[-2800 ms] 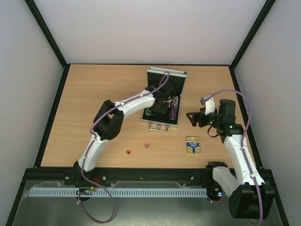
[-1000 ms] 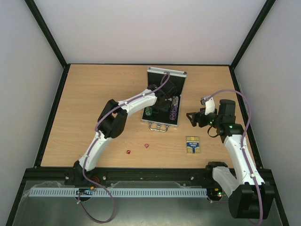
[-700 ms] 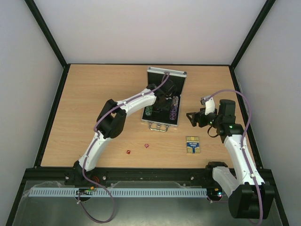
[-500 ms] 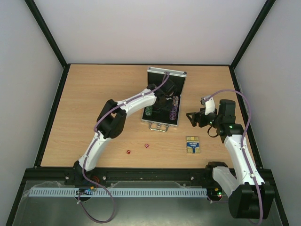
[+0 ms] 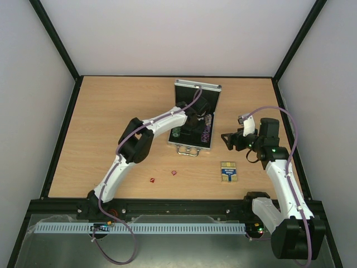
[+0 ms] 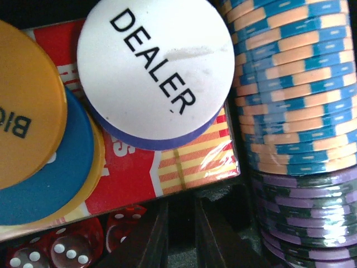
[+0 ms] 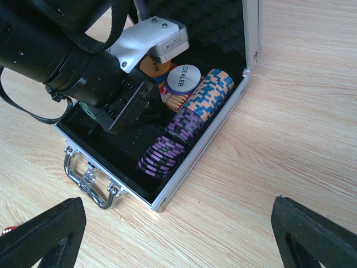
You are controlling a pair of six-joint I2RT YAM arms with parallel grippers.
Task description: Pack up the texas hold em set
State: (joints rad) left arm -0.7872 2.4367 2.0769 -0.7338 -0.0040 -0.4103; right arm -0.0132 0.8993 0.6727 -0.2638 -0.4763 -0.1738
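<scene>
The silver case (image 5: 197, 86) lies open on the table with its lid up. Rows of poker chips (image 5: 207, 129) fill its right side, blue-orange (image 6: 295, 84) above purple (image 6: 307, 215). My left gripper (image 5: 191, 125) reaches down into the case; its fingers (image 6: 152, 237) stand almost together with a thin dark gap and nothing in it. Just ahead of them lie a red card deck (image 6: 134, 170), a white DEALER button (image 6: 153, 67) and red dice (image 6: 61, 248). My right gripper (image 5: 226, 139) hovers open over bare wood to the right of the case (image 7: 207, 149).
A blue-and-yellow card deck box (image 5: 228, 171) lies on the table near the front, below my right gripper. Two red dice (image 5: 173, 172) (image 5: 152, 180) sit on the wood in front of the case. The case handle (image 7: 89, 180) sticks out toward the near edge.
My left gripper's jaws have drawn closer together, and it has shifted slightly inside the case. The right arm has not moved.
</scene>
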